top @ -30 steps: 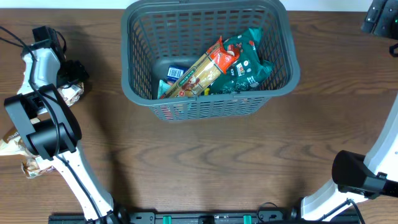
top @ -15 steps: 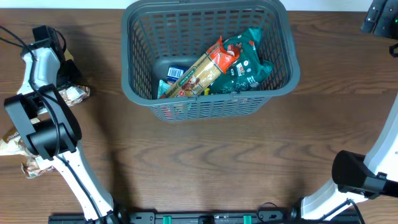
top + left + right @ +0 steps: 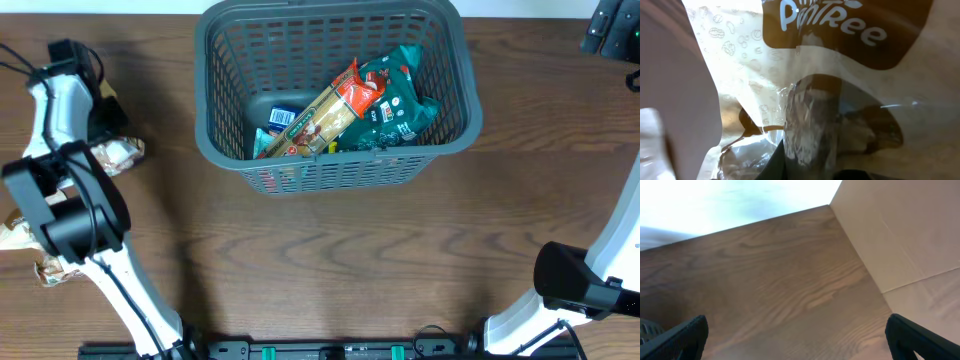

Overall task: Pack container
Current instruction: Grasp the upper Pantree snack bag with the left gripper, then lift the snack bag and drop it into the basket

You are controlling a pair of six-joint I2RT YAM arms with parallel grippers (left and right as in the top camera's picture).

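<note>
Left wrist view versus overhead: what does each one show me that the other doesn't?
Only the left wrist: a close-up of the beige packet, with its white lettering on a brown patch and a clear window; it fills the frame. Only the overhead: the container holding an orange pasta packet, a green bag and a blue packet, plus crumpled packets at the table's left edge. Both: the beige packet, at the left gripper.

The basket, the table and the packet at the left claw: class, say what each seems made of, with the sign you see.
Basket: moulded plastic, matte grey; slotted lattice walls. Table: wood or wood-look laminate; brown grain lines. Packet: thin glossy film, likely plastic, partly clear; crinkles and glare.
</note>
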